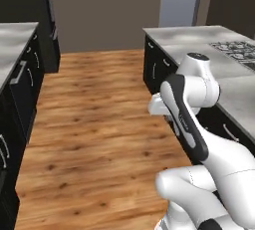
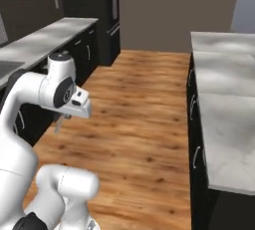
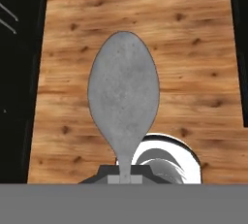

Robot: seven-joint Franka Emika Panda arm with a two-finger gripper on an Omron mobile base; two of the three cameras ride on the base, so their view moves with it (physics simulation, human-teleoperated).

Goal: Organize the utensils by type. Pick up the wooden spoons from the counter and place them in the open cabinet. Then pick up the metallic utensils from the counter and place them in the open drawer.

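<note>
The gripper (image 3: 125, 178) is clenched on the neck of the small silver spoon (image 3: 123, 99), whose bowl juts out past the fingertips above the wooden floor (image 3: 193, 48). Black cabinet fronts (image 2: 196, 139) under the white marble counter (image 2: 224, 104) flank the aisle. The spoon's bowl is dull, speckled grey.

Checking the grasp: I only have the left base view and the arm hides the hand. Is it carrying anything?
Observer: Yes. In the hand view the gripper is shut on the silver spoon, with the bowl pointing away from the hand.
Operator: What's under the spoon?
Observer: Bare wooden floor. Nothing else lies beneath it.
Operator: Is it close to a worktop?
Observer: No. In the right base view the spoon hangs below the hand, over the floor, apart from the counter on that view's left.
</note>
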